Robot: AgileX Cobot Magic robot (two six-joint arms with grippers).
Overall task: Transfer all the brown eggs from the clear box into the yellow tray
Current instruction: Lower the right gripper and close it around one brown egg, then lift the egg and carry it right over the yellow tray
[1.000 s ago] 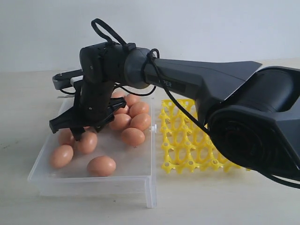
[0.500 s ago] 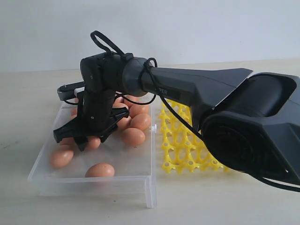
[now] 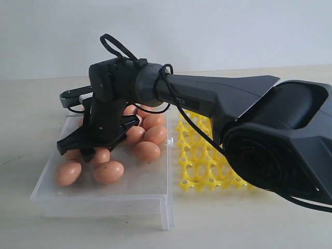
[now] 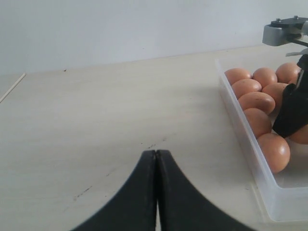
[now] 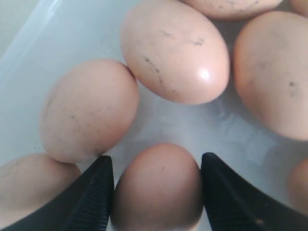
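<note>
Right pincer [image 5: 155,161] grips one brown egg [image 5: 156,192] lying in the clear box [image 3: 104,205].

Plain pale wall [image 3: 233,31], light wood-look tabletop [image 3: 249,225], seemingly even light

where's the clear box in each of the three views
Exterior view: the clear box sits lower left, beside the yellow tray.
Left wrist view: the box runs along the right edge.
Right wrist view: its floor fills the background beneath the brown eggs.
Shared landmark: the brown eggs inside, with the right tool over them.
</note>
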